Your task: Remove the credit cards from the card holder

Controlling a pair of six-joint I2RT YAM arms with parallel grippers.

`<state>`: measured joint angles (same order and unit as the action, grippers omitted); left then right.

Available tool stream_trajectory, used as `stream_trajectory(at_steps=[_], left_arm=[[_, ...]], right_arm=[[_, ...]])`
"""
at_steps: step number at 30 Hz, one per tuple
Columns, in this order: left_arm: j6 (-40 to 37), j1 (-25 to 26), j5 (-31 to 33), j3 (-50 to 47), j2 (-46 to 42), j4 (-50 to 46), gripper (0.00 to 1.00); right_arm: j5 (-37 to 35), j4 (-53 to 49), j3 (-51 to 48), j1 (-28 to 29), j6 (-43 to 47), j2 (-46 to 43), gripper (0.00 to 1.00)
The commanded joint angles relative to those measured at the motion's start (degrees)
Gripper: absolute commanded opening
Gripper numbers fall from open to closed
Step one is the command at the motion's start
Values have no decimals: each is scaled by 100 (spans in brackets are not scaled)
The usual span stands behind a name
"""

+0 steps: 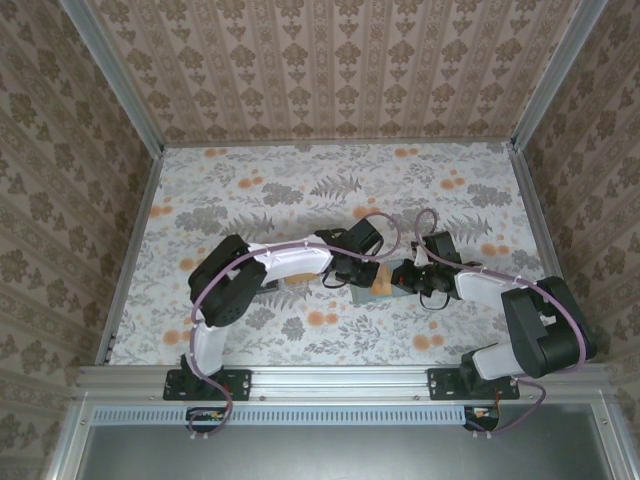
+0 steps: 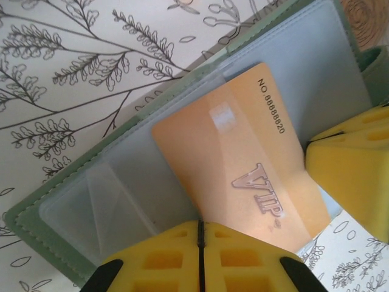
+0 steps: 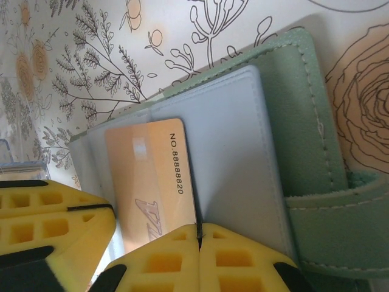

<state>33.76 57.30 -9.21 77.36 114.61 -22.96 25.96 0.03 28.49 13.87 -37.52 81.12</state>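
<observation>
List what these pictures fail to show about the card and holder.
- Left wrist: the left gripper hides the lower edge of the orange card.
- Right wrist: the right gripper cuts off its lettering. The card covers pockets of the card holder, so a second card cannot be told.
- Top external: card and holder too small, mostly covered.

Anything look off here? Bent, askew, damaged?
Nothing stands out. The card holder lies open, undamaged; the orange card lies flat on its inner pockets, unbent. The left fingers and right fingers are shut at the card's edge; what each pinches is unclear.
</observation>
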Motion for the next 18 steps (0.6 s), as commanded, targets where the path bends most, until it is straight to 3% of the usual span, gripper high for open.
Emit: stream_trajectory(at_steps=[1,6,13,15,17,18], left_arm=[[-26,25,-48,-115,132,-78,8],[17,41,-73,-212,184,-43,5],[32,60,-94,-303,176,-8,3],[26,55,-90,-314,167,-11,2],[26,59,-95,-310,157,-10,2],[25,54,-82,-310,141,-16,2]], right_arm=[[168,106,-28,-24,-45,69,11],[252,224,-10,-20,-110,177,20],[424,444,17,-16,-186,354,20],[428,439,17,-20,-186,378,14],[352,383,8,-22,-186,344,0],[250,307,1,-29,-188,290,0]])
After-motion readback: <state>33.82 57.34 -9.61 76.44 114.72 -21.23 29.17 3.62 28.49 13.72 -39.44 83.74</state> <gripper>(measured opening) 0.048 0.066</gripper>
